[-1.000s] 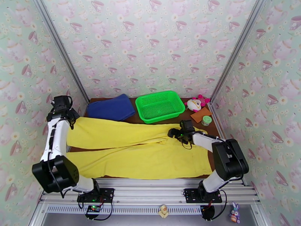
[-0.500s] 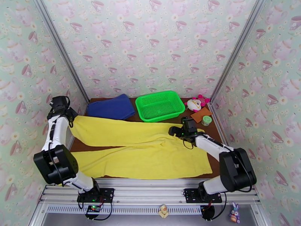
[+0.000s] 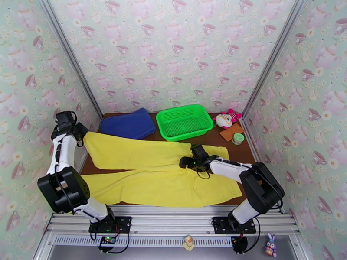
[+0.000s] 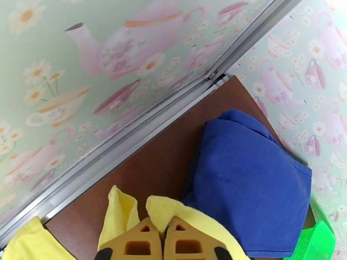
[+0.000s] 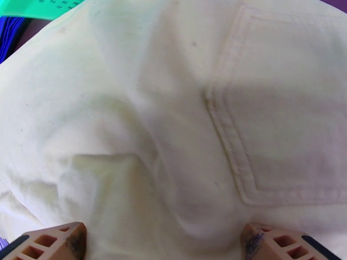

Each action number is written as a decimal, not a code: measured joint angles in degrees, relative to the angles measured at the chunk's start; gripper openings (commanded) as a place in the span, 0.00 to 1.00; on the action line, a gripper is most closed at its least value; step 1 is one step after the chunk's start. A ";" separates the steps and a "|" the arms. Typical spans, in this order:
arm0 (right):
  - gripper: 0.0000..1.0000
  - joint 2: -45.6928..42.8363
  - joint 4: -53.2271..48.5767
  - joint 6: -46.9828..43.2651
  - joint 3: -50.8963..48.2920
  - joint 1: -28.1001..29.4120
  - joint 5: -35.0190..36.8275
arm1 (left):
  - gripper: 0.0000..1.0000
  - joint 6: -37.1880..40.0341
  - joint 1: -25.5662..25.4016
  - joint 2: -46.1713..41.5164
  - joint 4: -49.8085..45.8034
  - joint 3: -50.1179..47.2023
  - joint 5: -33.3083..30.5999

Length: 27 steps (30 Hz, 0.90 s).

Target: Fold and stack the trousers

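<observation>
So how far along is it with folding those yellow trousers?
Barely begun. Done: the trousers lie spread flat on the table, legs apart, unfolded. In hand: the left gripper pinches the far leg's end; the right gripper is open over the seat, by a pocket. Left: all the folding and stacking.

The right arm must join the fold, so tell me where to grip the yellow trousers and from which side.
Probably best: grip the yellow trousers at the waist's far corner, coming in low from the right. They lie flat, so only an edge gives the jaws something to pinch; the right gripper hovers open over the smooth seat. The left gripper holds the far leg's hem.
</observation>
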 measured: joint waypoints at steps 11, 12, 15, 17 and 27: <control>0.92 -1.14 -8.33 -6.97 15.61 -24.35 2.86 | 0.02 0.02 -0.07 0.00 0.76 -1.53 0.52; 0.90 -0.02 -8.15 -7.30 15.63 -26.53 2.64 | 0.02 0.02 -0.07 0.00 0.79 -1.53 0.55; 0.88 4.63 -7.85 -7.76 15.67 -30.58 1.57 | 0.02 0.02 -0.07 0.00 0.85 -1.53 0.52; 0.86 7.91 -7.98 -8.20 16.20 -31.08 1.46 | 0.03 0.04 -0.07 -0.04 0.87 -1.53 0.55; 0.76 13.20 -9.22 -10.95 21.49 -32.63 6.95 | 0.03 0.02 0.00 -1.55 1.09 -1.53 1.44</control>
